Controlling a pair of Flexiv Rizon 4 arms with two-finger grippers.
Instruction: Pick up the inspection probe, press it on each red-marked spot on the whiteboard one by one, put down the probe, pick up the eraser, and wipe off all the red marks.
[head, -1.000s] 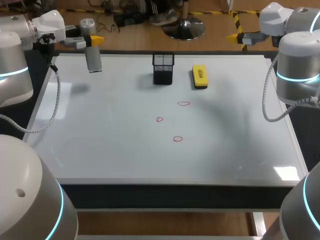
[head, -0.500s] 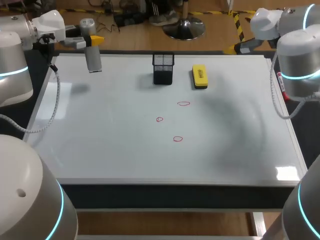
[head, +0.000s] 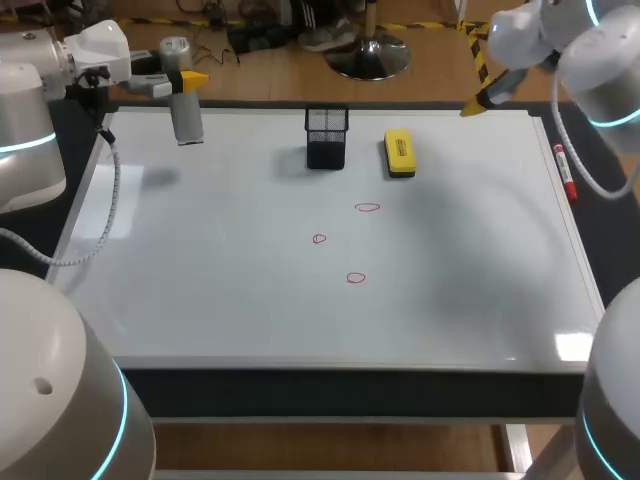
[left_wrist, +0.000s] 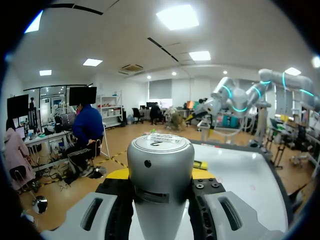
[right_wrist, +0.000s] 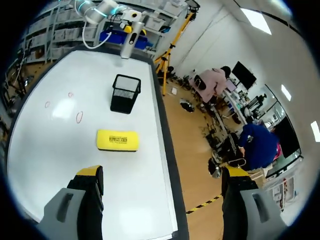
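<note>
We see the silver cylindrical inspection probe (head: 186, 115) hanging upright above the far left corner of the tabletop, its lower end over the white whiteboard (head: 220, 270). The left end effector (head: 183, 80) is clenched around it: in the left wrist view the yellow fingertips (left_wrist: 120, 174) sit against both sides of the probe's body (left_wrist: 160, 170), and its flat cap faces the camera.

Three small red circled marks lie near the middle of the whiteboard: one nearest the far edge (head: 367, 208), one a little nearer us and to the left (head: 319, 239), and one closest to the near edge (head: 356, 278). Towards the far edge stands a black mesh cup (head: 327, 137), and just to its right lies the yellow rectangular eraser (head: 399, 152), apart from the cup.

A red-and-white marker pen (head: 566, 172) lies on the dark strip along the right edge. The right end effector (head: 478, 100) hangs over the far right corner, released, its fingers (right_wrist: 90, 175) spread wide with nothing between them; the eraser (right_wrist: 118, 140) and cup (right_wrist: 125, 93) lie ahead of it.
</note>
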